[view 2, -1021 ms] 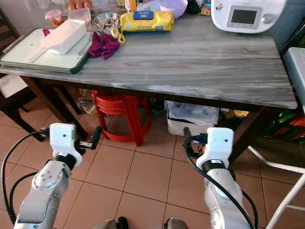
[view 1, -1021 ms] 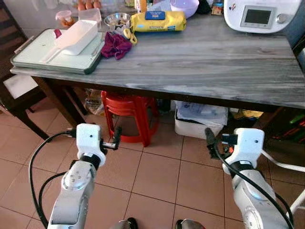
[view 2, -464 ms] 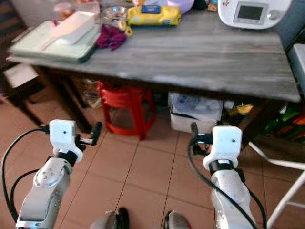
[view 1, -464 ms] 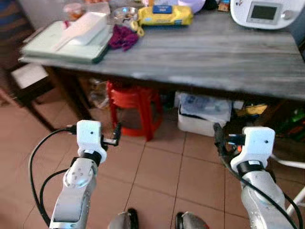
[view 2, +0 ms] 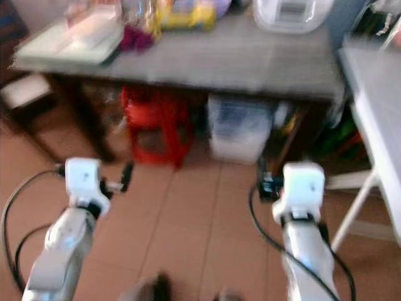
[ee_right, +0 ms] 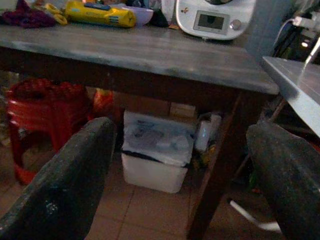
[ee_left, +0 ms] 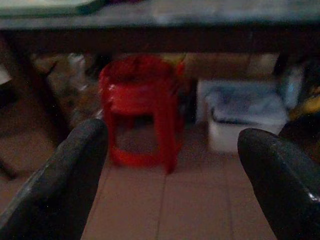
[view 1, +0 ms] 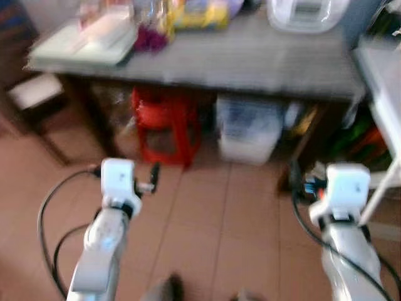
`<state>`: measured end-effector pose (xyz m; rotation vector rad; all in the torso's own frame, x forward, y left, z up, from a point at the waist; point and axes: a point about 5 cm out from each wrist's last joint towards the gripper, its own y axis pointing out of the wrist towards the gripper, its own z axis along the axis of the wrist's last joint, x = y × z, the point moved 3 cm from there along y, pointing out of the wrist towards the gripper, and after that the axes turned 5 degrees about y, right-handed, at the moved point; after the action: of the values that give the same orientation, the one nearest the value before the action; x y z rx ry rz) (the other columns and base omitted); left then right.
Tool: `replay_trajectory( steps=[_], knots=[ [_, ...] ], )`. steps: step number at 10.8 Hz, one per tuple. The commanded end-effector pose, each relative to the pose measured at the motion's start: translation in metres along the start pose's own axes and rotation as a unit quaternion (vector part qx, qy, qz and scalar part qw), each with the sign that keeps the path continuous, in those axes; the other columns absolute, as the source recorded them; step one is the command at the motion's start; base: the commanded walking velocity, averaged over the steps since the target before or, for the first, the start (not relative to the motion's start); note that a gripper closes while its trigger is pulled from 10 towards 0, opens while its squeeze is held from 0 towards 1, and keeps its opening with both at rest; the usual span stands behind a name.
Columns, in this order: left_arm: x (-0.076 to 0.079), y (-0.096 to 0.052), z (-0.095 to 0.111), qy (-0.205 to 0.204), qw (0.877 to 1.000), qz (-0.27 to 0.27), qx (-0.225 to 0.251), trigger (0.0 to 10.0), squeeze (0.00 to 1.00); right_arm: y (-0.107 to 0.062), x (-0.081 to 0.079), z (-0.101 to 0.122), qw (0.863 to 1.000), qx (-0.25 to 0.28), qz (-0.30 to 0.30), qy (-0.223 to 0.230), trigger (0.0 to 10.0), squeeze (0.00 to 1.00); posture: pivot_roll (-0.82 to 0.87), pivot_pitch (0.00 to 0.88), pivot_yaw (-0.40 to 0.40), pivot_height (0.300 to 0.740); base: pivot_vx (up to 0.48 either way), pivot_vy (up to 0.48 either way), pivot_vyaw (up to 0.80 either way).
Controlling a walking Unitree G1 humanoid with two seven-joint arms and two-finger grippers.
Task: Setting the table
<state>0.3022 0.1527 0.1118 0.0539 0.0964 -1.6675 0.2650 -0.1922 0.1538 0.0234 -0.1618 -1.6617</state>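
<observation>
Both grippers, left gripper [ee_left: 170, 165] and right gripper [ee_right: 175, 165], hover spread before the table [ee_right: 150, 50].

A red plastic stool [view 1: 164, 125] stands on the tiled floor [view 1: 207, 219] under a grey table. Just beside it sits a white bin [view 1: 249, 130] with a crumpled liner. A white appliance with a small screen [ee_right: 216, 18] and a yellow packet [ee_right: 98, 14] rest on top. The head views are blurred.
</observation>
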Motion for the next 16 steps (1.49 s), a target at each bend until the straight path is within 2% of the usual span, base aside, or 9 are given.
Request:
replay_trajectory(
  steps=[1,3,5,7,8,9,11,14,16],
  knots=[
    [0.0,0.0,0.005,0.003,1.0,-0.005,0.012,10.0,0.0,-0.001,0.001,0.004,1.0,0.013,-0.007,0.002,10.0,0.0,-0.19,0.155,0.05,0.74,0.0,0.0,0.0],
    [0.002,-0.002,0.005,-0.005,1.0,-0.011,0.017,10.0,0.0,-0.005,0.002,0.01,0.999,0.038,-0.013,0.002,10.0,0.0,-0.18,0.155,0.052,0.74,0.0,0.0,0.0],
    [-0.001,-0.006,0.017,-0.005,0.998,0.007,0.061,10.0,0.0,-0.013,0.006,0.025,0.995,0.089,-0.014,-0.052,10.0,0.0,-0.18,0.155,0.043,0.74,0.0,0.0,0.0],
    [-0.018,-0.012,0.0,0.009,0.997,0.06,0.047,10.0,0.0,-0.021,0.009,0.014,0.996,0.071,-0.025,-0.039,10.0,0.0,-0.18,0.159,0.039,0.74,0.0,0.0,0.0],
    [-0.019,-0.012,-0.001,0.007,0.997,0.059,0.047,10.0,0.0,-0.02,0.003,0.01,0.998,0.06,-0.019,-0.013,10.0,0.0,-0.18,0.16,0.04,0.74,0.0,0.0,0.0],
    [-0.02,-0.013,0.0,0.014,0.997,0.062,0.052,10.0,0.0,-0.017,0.001,0.004,0.998,0.041,-0.025,0.028,10.0,0.0,-0.18,0.161,0.043,0.74,0.0,0.0,0.0],
    [-0.018,-0.011,0.0,0.012,0.997,0.06,0.055,10.0,0.0,-0.014,-0.006,0.003,0.998,0.033,-0.012,0.048,10.0,0.0,-0.18,0.165,0.043,0.74,0.0,0.0,0.0],
    [-0.006,-0.008,-0.003,-0.007,0.999,0.031,0.045,10.0,0.0,-0.014,-0.01,0.002,0.998,0.022,0.0,0.061,10.0,0.0,-0.18,0.169,0.037,0.74,0.0,0.0,0.0],
    [-0.009,-0.008,-0.005,-0.013,0.998,0.039,0.042,10.0,0.0,-0.013,-0.008,0.002,0.998,0.019,-0.002,0.06,10.0,0.0,-0.19,0.168,0.037,0.74,0.0,0.0,0.0]
  ],
)
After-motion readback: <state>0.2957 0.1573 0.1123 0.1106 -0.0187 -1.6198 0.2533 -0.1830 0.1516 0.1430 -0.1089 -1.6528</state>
